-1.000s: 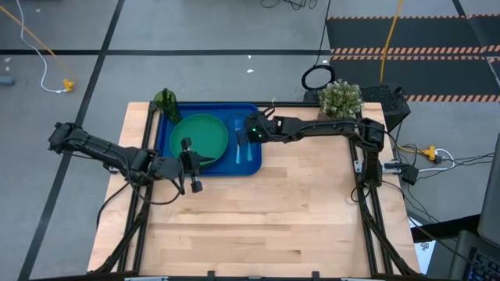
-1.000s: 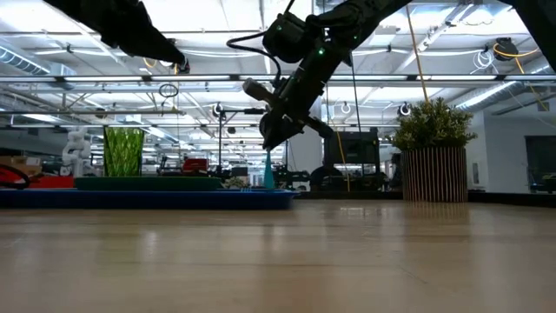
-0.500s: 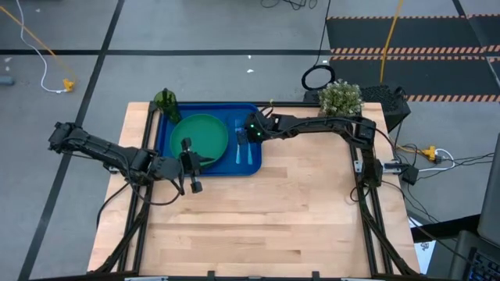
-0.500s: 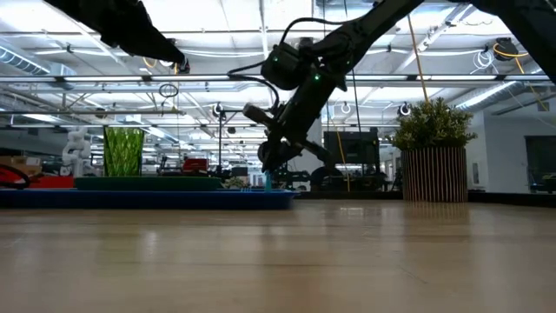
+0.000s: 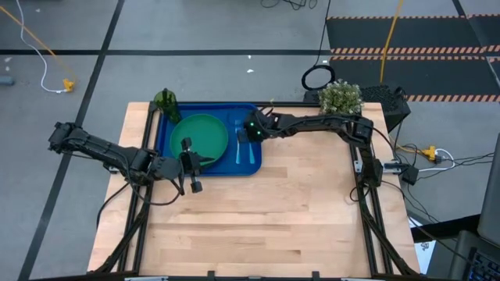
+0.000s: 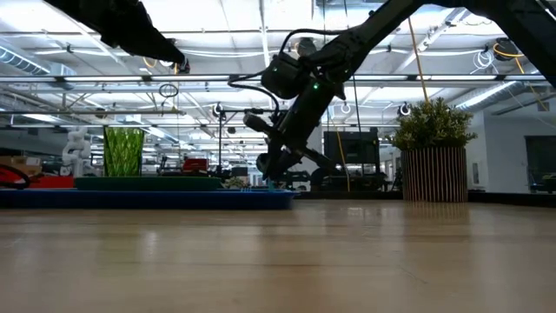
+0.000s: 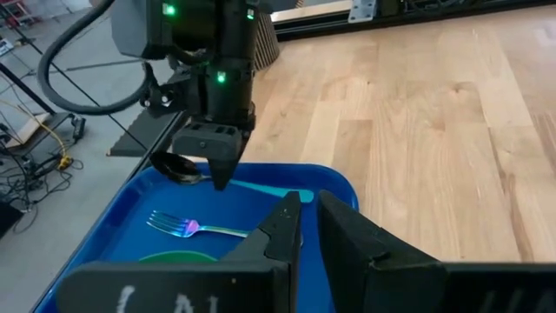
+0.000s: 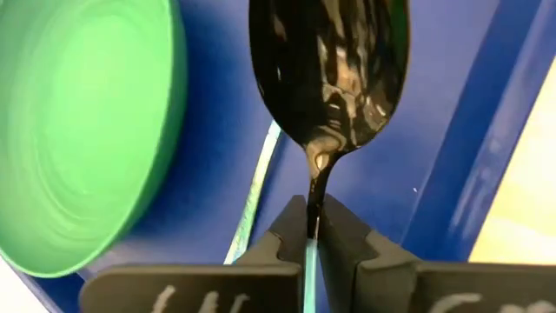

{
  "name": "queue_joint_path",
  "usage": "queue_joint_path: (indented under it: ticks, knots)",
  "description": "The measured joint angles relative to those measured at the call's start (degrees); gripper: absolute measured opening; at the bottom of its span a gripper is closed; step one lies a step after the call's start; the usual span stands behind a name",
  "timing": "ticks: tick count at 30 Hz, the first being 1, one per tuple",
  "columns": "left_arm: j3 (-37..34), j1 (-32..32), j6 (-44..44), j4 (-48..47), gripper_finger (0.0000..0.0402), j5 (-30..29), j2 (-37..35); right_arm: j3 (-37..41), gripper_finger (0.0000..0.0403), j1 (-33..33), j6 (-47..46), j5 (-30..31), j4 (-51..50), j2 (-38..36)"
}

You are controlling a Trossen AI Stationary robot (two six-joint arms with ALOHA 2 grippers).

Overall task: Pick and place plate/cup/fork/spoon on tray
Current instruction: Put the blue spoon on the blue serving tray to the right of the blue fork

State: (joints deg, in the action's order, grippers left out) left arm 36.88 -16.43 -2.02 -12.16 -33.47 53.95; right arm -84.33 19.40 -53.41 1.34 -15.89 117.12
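Observation:
The blue tray (image 5: 251, 167) lies at the table's far left. On it lie the green plate (image 5: 199, 134) and the pale fork (image 5: 239, 142). The dark-green cup (image 5: 166, 101) stands at its far left corner. My right gripper (image 5: 251, 134) is low over the tray's right part, right of the fork, and is shut on the spoon (image 7: 187, 170). My left gripper (image 5: 205, 161) is slightly open and empty over the plate's near edge. My right gripper pinches the spoon's thin neck (image 8: 314, 196) between its two fingers, where the dark bowl (image 8: 330, 69) meets the light-blue handle (image 7: 271, 192). The fingers come from above, slanting down. The spoon lies about level at the tray floor; whether it touches, I cannot tell.
A potted plant (image 5: 340, 97) stands at the table's far right. The tray's low rim (image 6: 148, 198) shows in the low view. Bare wood (image 5: 266, 226) fills the table's near half.
My right gripper has gone down toward the tray with the spoon, staying shut on it. The spoon has come down from hanging above the tray's rim to the level of the tray floor.

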Motion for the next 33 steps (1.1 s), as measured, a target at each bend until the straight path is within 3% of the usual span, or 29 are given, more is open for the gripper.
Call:
queue_joint_path:
  ticks: [33]
  knots:
    - [0.02, 0.00, 0.09, -0.09, 0.0044, 0.00, 0.02, 0.02, 0.0001, 0.02, -6.14, 6.34, 1.06, 2.82]
